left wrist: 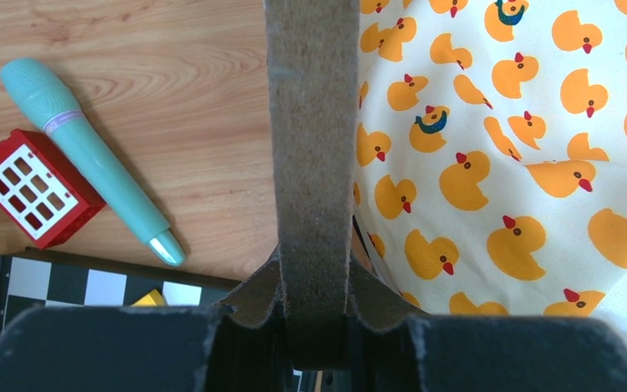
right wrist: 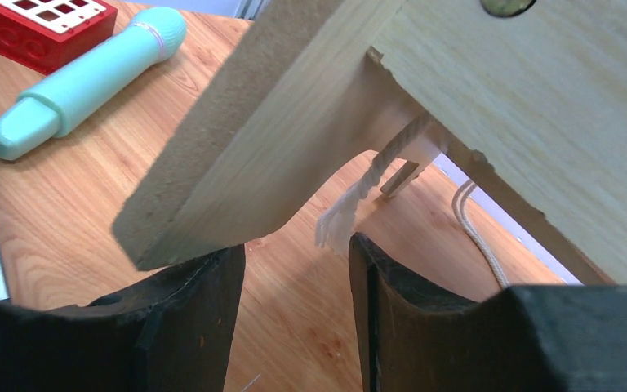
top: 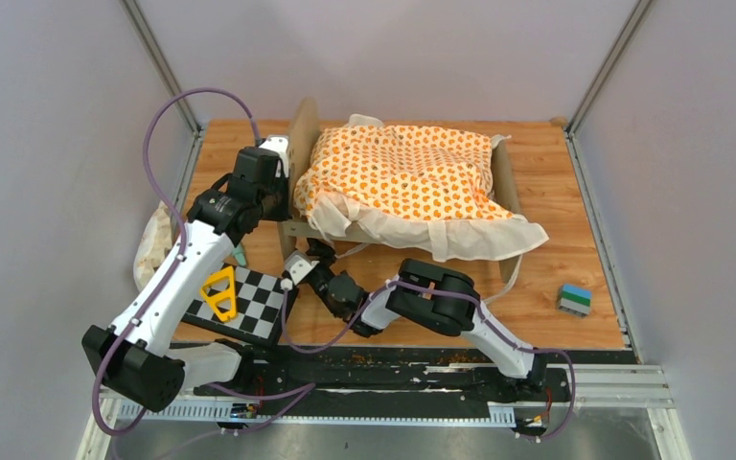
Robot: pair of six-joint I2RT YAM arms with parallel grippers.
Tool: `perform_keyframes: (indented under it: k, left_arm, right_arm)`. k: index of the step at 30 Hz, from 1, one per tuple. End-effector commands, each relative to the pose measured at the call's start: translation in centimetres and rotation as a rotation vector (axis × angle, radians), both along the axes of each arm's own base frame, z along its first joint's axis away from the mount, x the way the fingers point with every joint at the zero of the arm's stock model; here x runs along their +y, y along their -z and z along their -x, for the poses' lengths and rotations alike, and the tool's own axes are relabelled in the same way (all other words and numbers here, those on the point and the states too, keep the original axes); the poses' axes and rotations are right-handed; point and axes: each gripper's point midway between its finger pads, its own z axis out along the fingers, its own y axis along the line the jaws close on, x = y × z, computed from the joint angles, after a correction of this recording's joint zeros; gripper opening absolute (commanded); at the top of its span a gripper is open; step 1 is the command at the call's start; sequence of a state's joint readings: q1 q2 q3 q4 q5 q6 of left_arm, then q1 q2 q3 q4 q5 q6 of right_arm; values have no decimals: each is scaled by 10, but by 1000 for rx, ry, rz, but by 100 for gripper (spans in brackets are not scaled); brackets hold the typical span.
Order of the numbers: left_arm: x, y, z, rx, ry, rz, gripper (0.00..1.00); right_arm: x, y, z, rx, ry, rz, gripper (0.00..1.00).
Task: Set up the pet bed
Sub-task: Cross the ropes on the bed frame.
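White-and-black arms (top: 168,287), purple cables (top: 147,144)

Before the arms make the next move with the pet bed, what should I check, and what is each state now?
1. Left gripper shut on the end board of the pet bed: ok.
2. Right gripper holding the frayed tie: not ok, jaws open.
3. Cushion on the bed: ok, near edge overhangs.
4. Teal pen and red block apart from the board: ok.
5. Tie fastened to the bed: cannot tell.

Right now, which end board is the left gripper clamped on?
The end board on the left arm's side, pinched in the left gripper; the opposite board stands free.
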State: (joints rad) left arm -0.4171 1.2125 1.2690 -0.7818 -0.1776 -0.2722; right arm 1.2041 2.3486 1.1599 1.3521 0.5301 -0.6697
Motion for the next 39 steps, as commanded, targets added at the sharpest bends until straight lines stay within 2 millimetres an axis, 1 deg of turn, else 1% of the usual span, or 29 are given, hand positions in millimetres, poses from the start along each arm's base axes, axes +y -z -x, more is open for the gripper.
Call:
perform_keyframes:
  k: [1,5,10,12,16,19,21,24,28,31,34,35,36,37,39]
  left_arm:
    - [-33,-87,0,-245,139,183,0]
    - [-32,-87,1,-250,141,177,0]
    - [-31,-88,1,-254,143,176,0]
    - [-31,-87,2,-253,145,176,0]
    - [-31,-87,2,-254,150,172,0]
    - [-30,-87,3,-257,149,170,0]
    - [-29,-88,3,-261,146,168,0]
    - [-29,-88,3,-261,144,166,0]
    - [-30,-85,2,-254,146,165,0]
    - [-30,-84,2,-251,146,166,0]
    - [-30,-83,2,-250,149,165,0]
    - [-30,-83,2,-250,148,165,0]
    - [-30,-82,2,-250,148,162,0]
    - [-29,-83,3,-252,146,160,0]
    - [-28,-82,2,-253,142,152,0]
  right_arm:
    - [-3,-29,-18,-25,20,-136,49]
    - [3,-32,-18,-27,-24,-139,46]
    - [6,-37,-22,-21,-54,-156,40]
    - [3,-38,-27,-11,-40,-162,37]
    - [-12,-37,-39,3,52,-180,34]
    - [-22,-35,-43,10,113,-186,31]
    - [-27,-36,-45,10,134,-200,31]
    - [-29,-38,-46,8,137,-209,33]
    - [-22,-42,-43,3,96,-224,37]
    - [-17,-48,-42,-3,75,-244,37]
    - [-13,-53,-42,-7,58,-258,29]
    - [-12,-54,-41,-8,52,-262,22]
    - [-12,-54,-41,-6,53,-268,10]
    - [-13,-54,-41,-6,55,-280,1]
    - [-19,-56,-39,-5,61,-316,0]
